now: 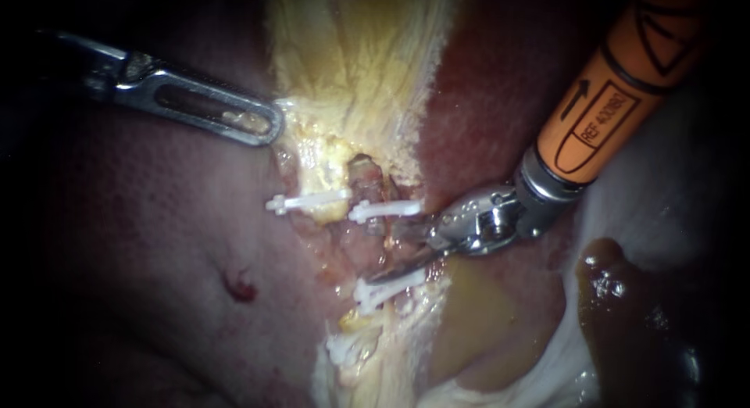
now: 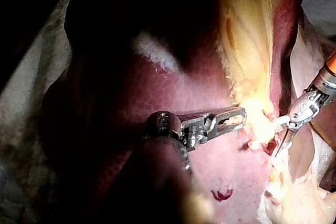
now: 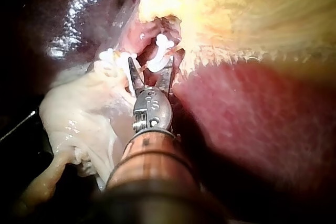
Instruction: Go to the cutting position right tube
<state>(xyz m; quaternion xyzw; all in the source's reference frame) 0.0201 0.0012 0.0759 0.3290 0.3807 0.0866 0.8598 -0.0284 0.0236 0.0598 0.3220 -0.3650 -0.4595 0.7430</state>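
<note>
Polished metal left instrument [image 1: 268,124], smooth white plastic clips [image 1: 384,211], wet glossy liver [image 1: 156,244], fibrous yellow tissue [image 1: 359,64]

It looked to me like a surgical practice bench: a dark red liver [image 1: 141,298] lay out on pale cloth [image 1: 664,212] that showed at the right of the frame, white clips [image 1: 308,201] showed at centre, and the left instrument [image 1: 266,125] and right instrument [image 1: 394,252] reached in from either side

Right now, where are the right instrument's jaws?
The right instrument enters from upper right in the endoscope view; its open jaws sit between an upper clip and a lower clip.
</note>
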